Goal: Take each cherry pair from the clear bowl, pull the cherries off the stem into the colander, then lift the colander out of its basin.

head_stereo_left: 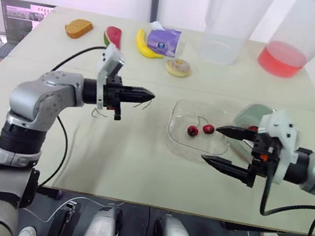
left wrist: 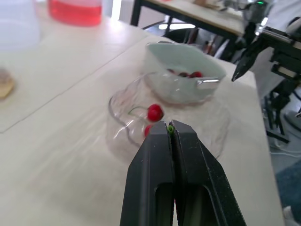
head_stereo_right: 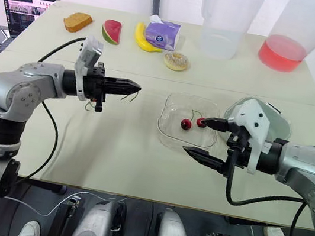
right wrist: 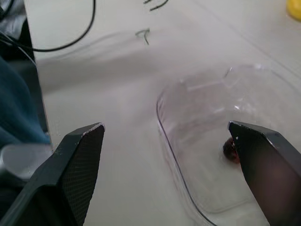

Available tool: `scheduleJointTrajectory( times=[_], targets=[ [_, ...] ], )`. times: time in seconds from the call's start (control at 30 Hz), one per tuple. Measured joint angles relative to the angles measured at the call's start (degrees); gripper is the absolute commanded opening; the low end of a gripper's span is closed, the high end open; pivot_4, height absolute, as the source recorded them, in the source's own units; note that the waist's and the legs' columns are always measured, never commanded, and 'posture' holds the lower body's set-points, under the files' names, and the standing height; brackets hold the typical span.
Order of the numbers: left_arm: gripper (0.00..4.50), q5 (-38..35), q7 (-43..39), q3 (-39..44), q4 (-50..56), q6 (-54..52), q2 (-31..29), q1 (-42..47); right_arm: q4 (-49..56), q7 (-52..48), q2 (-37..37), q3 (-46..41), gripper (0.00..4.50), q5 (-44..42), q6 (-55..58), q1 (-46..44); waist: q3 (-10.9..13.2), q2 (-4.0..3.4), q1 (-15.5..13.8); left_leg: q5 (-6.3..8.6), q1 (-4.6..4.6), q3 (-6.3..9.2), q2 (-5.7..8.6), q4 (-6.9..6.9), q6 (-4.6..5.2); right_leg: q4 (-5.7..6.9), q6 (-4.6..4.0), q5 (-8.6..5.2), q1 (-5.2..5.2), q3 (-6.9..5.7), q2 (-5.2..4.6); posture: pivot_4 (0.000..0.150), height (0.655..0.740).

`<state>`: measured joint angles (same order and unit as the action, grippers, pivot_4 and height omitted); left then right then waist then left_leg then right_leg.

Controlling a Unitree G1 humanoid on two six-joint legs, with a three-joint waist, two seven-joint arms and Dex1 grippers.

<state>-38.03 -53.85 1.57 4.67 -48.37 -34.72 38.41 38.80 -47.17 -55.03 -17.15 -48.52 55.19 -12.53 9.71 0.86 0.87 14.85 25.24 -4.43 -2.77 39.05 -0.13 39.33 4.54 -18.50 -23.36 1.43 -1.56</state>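
My left gripper (head_stereo_left: 149, 97) hovers over the table left of the clear bowl (head_stereo_left: 173, 133), shut on a bare green cherry stem (left wrist: 170, 128) that curls down from its tips. A cherry pair (head_stereo_left: 200, 129) lies in the clear bowl, still joined by its stem. The pale green colander (left wrist: 157, 52) sits in its basin just right of the bowl and holds several red cherries (left wrist: 188, 74). At the bowl's right edge my right gripper (head_stereo_left: 215, 144) is wide open, one finger over the rim near the cherries, the other outside the bowl at its near side.
Loose stems (head_stereo_left: 99, 112) lie on the table under my left arm. At the back stand a clear pitcher (head_stereo_left: 229, 27) and a pitcher of red liquid (head_stereo_left: 287, 55), with a banana (head_stereo_left: 145, 47), tissue pack (head_stereo_left: 164, 40), doughnut (head_stereo_left: 178, 67), watermelon slice (head_stereo_left: 113, 35) and bread (head_stereo_left: 78, 27). A black cable (head_stereo_left: 74, 54) crosses the left side.
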Motion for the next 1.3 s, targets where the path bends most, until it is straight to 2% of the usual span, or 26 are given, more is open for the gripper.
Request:
scheduleJointTrajectory(
  times=[0.2,0.4,1.07,1.2,1.3],
  targets=[
    [0.00,0.1,11.0,10.8,-3.9,-2.0,-0.3,-7.1,-2.3,1.7,-0.2,4.6,4.45,0.4,0.5,-3.6,0.0,0.00,-0.1,-0.01,-0.02,0.01,-0.05,-0.01,-0.01,0.03,-0.01,0.00,-0.01,-0.02,-0.03,0.150,0.7400],
    [0.00,0.2,14.1,15.2,-6.4,-1.8,-0.9,-11.2,-3.5,2.5,-0.1,7.6,4.45,1.4,-0.1,-7.1,0.0,0.06,-0.4,0.00,-0.01,0.01,0.00,0.02,0.00,0.01,-0.01,0.00,0.02,-0.06,-0.14,0.150,0.7400],
    [0.00,6.3,15.4,13.1,-13.8,5.3,1.7,-15.8,-2.0,6.4,2.1,10.4,4.45,0.0,1.2,-10.2,0.0,0.07,-0.3,0.01,-0.01,0.00,-0.02,0.01,0.00,0.03,-0.02,0.01,0.01,-0.08,-0.19,0.150,0.7400],
    [1.28,6.6,15.2,13.0,-14.3,6.6,1.8,-15.8,-1.8,6.8,2.1,10.3,4.50,-0.4,1.6,-10.2,0.0,0.07,-0.2,0.01,-0.02,0.00,-0.02,0.01,0.01,0.03,-0.02,0.01,0.01,-0.09,-0.19,0.150,0.7400],
    [2.76,6.8,15.1,12.9,-15.3,7.2,1.9,-15.7,-1.8,7.2,2.1,10.2,4.50,-0.9,1.8,-10.2,0.0,0.07,-0.2,0.01,-0.01,0.00,-0.02,0.01,0.01,0.03,-0.02,0.01,0.01,-0.09,-0.19,0.150,0.7400]
  ],
)
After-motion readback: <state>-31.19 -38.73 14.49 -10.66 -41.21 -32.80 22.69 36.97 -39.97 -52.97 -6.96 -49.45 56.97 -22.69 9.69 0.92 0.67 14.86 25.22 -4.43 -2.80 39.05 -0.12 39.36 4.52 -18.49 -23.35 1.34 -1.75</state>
